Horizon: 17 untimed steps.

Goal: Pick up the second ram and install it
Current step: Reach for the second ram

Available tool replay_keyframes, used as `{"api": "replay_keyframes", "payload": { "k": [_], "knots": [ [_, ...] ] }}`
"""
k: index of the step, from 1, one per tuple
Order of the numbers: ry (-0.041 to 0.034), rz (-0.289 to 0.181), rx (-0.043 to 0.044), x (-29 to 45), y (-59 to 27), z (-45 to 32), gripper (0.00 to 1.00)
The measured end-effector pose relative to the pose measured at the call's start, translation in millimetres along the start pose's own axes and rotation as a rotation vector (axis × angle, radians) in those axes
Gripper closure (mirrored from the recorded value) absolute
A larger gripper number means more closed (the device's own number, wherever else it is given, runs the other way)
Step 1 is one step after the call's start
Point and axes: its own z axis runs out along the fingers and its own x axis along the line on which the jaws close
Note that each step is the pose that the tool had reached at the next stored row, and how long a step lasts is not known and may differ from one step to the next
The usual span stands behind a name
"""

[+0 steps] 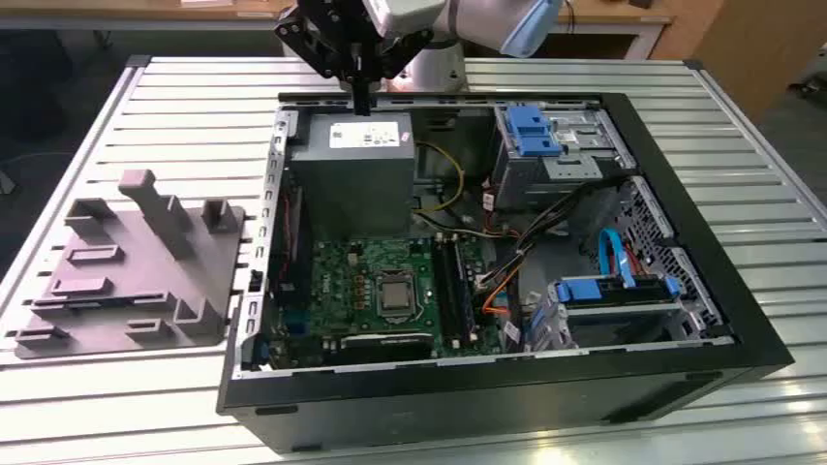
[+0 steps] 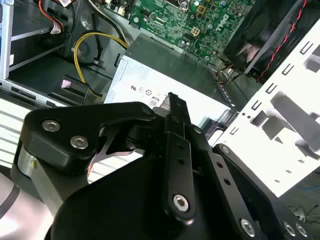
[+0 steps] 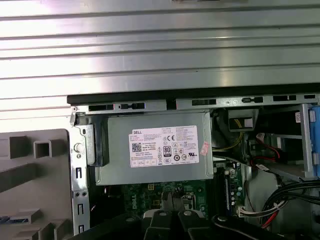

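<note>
- Over the far wall of the case: pincer hangs tips-down, well above the table.
- Pincer state: fingers are drawn together, and no gap shows between them in the exterior or second wrist view. Nothing sticks out from the tips, so it looks empty.
- Straight beneath the pincer is a grey power supply with a pale label, tucked into the case's far corner.
- Past the supply, further from the pincer, lies the green motherboard. Its long black slots run beside the processor socket.
- Ram: a thin blue strip lying in a slot of the grey rack looks to be it. Too little of it shows to be sure. It is well apart from the pincer and untouched.
- The rack sits on the table outside the case, toward the exterior view's left of the pincer.
- Toward the exterior view's right of the pincer is a blue drive caddy, inside the case.
- Second wrist view: a yellow cable loops beside the supply, and a black fan with red wires sits near the board.
</note>
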Motion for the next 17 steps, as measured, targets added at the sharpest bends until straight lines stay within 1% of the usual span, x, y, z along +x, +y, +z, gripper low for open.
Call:
{"api": "replay_keyframes", "payload": {
  "k": [12, 14, 17],
  "knots": [
    [0.0000, 0.000, 0.0000, 0.1, 0.0, 0.0, 0.90],
    [0.0000, 0.000, 0.0001, 1.1, -0.1, -0.1, 0.90],
    [0.0000, 0.000, -0.0001, 4.7, -0.4, -0.1, 0.90]
  ]
}}
